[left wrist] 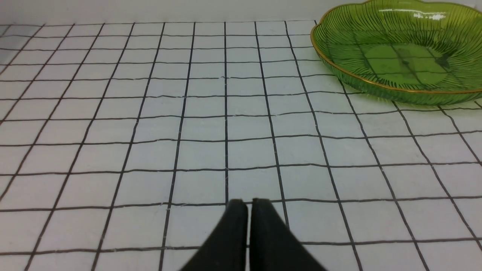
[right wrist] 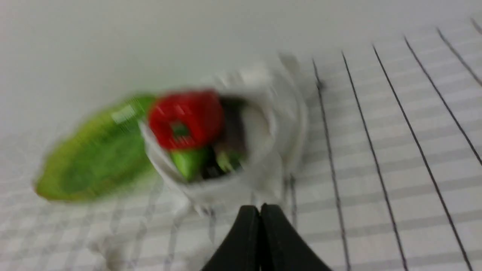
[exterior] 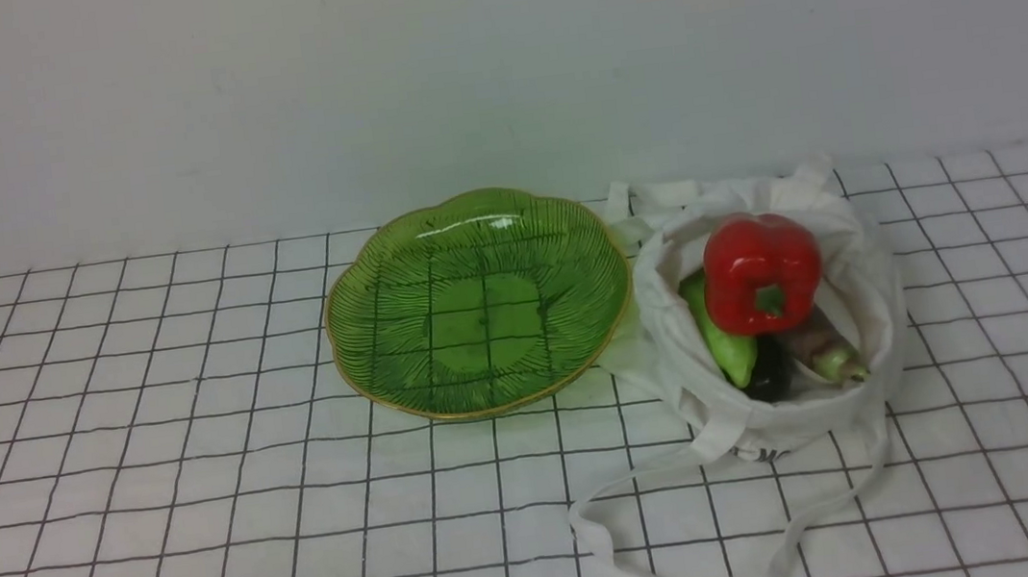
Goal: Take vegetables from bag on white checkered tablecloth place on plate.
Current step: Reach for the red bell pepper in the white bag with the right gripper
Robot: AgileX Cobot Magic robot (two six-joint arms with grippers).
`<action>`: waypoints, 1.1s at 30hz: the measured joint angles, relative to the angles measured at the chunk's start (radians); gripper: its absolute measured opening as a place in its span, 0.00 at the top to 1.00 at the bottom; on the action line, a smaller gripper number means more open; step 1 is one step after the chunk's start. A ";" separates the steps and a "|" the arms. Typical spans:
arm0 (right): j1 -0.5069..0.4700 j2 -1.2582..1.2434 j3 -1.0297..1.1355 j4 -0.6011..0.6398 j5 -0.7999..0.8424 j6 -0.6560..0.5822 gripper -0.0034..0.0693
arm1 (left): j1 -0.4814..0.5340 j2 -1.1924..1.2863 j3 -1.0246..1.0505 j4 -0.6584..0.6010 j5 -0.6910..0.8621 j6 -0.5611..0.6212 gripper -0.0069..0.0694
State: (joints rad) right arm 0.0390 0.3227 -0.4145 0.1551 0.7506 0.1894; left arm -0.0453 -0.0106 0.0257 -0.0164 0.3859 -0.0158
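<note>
The off-white cloth bag lies open on the checkered tablecloth, right of the green glass plate. In the bag are a red bell pepper, a light-green pepper, a dark eggplant and a purple-brown root. The plate holds nothing. Neither gripper shows in the front view. My left gripper is shut and empty over bare cloth, the plate far ahead of it. My right gripper is shut and empty, still well short of the blurred bag and red pepper.
The bag's long thin straps trail over the cloth toward the front edge. A plain white wall stands right behind the plate and the bag. The right wrist view is blurred by motion.
</note>
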 joint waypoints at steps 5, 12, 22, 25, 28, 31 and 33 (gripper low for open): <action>0.000 0.292 -0.055 -0.028 0.148 -0.017 0.97 | 0.000 0.000 0.000 0.000 0.000 0.000 0.92; 0.000 0.631 -0.237 0.181 0.152 -0.276 0.87 | 0.000 0.000 0.000 0.000 0.000 0.000 0.92; 0.077 0.958 -0.579 0.365 0.153 -0.507 0.42 | 0.000 0.000 0.000 0.000 0.000 0.000 0.92; 0.123 1.052 -0.698 0.346 0.168 -0.488 0.28 | 0.000 0.000 0.000 0.000 0.000 0.000 0.92; 0.163 1.175 -0.837 0.286 0.197 -0.455 0.13 | 0.000 0.000 0.000 0.000 0.000 0.000 0.92; 0.175 1.300 -0.968 0.217 0.255 -0.367 0.03 | 0.000 0.000 0.000 0.000 0.000 0.000 0.92; 0.176 1.352 -1.027 0.163 0.296 -0.310 0.01 | 0.000 0.000 0.000 0.000 0.000 0.000 0.92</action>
State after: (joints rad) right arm 0.2149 1.6749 -1.4411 0.3179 1.0468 -0.1204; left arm -0.0453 -0.0106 0.0257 -0.0164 0.3859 -0.0158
